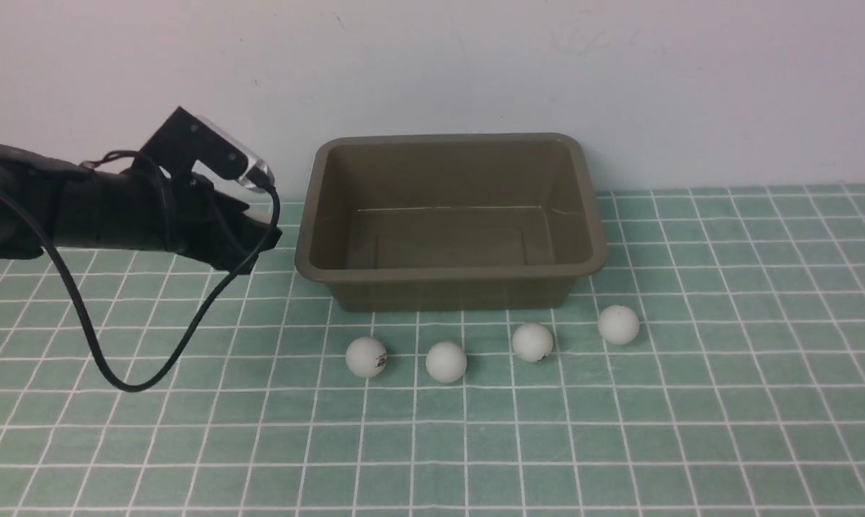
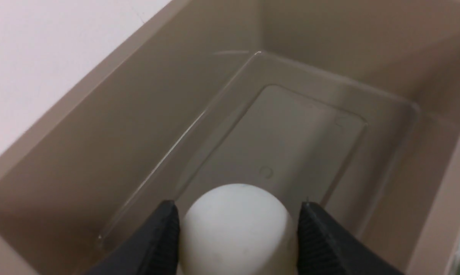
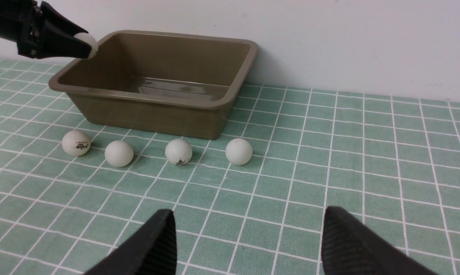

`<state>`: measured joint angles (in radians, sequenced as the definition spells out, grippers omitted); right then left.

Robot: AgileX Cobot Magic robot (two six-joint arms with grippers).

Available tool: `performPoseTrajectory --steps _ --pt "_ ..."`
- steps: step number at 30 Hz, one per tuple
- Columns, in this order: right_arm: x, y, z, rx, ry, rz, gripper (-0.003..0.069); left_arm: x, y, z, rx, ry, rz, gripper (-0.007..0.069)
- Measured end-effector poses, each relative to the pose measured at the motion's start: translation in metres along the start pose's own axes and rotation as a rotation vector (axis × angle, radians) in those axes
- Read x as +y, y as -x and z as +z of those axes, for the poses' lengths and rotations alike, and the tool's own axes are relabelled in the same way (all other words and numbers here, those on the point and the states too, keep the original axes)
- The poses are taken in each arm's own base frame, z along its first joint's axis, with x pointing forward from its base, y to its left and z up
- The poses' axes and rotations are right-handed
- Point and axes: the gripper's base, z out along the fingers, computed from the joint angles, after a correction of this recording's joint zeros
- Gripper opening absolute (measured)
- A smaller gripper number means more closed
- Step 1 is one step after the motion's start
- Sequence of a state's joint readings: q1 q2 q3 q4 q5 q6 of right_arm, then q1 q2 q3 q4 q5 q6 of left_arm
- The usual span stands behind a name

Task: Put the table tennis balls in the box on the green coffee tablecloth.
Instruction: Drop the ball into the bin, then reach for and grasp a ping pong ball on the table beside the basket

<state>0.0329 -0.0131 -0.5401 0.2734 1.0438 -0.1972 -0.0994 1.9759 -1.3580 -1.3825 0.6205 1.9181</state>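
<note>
Jaws of left gripper [image 2: 237, 209] clamp a ball [image 2: 235, 233] at the box's [image 1: 450, 294] left rim; right gripper [image 3: 249, 214] gapes empty. Delivery step; next, probably reach inward and let go.

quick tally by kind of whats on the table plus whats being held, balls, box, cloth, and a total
table tennis balls: 5 (4 on the cloth, plus the held ball in the left end effector)
box: 1
tablecloth: 1
total: 7
</note>
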Motion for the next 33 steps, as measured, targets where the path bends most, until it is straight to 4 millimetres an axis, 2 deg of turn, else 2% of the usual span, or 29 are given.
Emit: performPoseTrajectory --steps 3,6,8,11,13,16,20,21,24,26,30,33 --pt "0.0 0.0 0.0 0.0 0.0 0.0 0.0462 0.001 0.002 0.0 0.004 0.0 0.003 0.0372" --pt "0.0 0.0 0.0 0.0 0.0 0.0 0.0462 0.001 0.007 -0.003 0.001 0.005 -0.059 0.0438" --pt "0.0 0.0 0.0 0.0 0.0 0.0 0.0462 0.0 0.016 -0.013 0.002 0.015 -0.098 0.047" --pt "0.0 0.0 0.0 0.0 -0.001 0.0 0.0462 -0.004 0.035 -0.037 0.021 0.036 -0.087 0.0469" --pt "0.0 0.0 0.0 0.0 -0.002 -0.002 0.0462 -0.008 0.052 -0.06 0.039 0.065 -0.061 0.0451" --pt "0.0 0.0 0.0 0.001 -0.005 -0.007 0.0462 -0.014 0.066 -0.089 0.101 0.115 -0.046 0.0398" --pt "-0.002 0.0 0.0 0.005 -0.026 -0.023 0.0462 -0.024 0.08 -0.128 0.187 0.194 -0.074 0.0306" --pt "-0.003 -0.001 0.0 0.006 -0.031 -0.027 0.0462 -0.03 0.084 -0.142 0.207 0.206 -0.155 0.0265" --pt "-0.004 -0.001 0.0 0.007 -0.04 -0.033 0.0462 -0.041 0.081 -0.158 0.303 0.196 -0.258 0.0206" --pt "-0.004 0.0 0.0 0.005 -0.043 -0.035 0.0462 -0.047 0.073 -0.159 0.383 0.159 -0.304 0.019" --pt "-0.005 0.002 0.0 -0.016 -0.056 -0.043 0.0462 -0.053 0.047 -0.145 0.491 0.085 -0.37 0.0187" --pt "-0.005 0.003 0.0 -0.031 -0.06 -0.044 0.0462 -0.061 0.019 -0.121 0.512 0.001 -0.419 0.0199"
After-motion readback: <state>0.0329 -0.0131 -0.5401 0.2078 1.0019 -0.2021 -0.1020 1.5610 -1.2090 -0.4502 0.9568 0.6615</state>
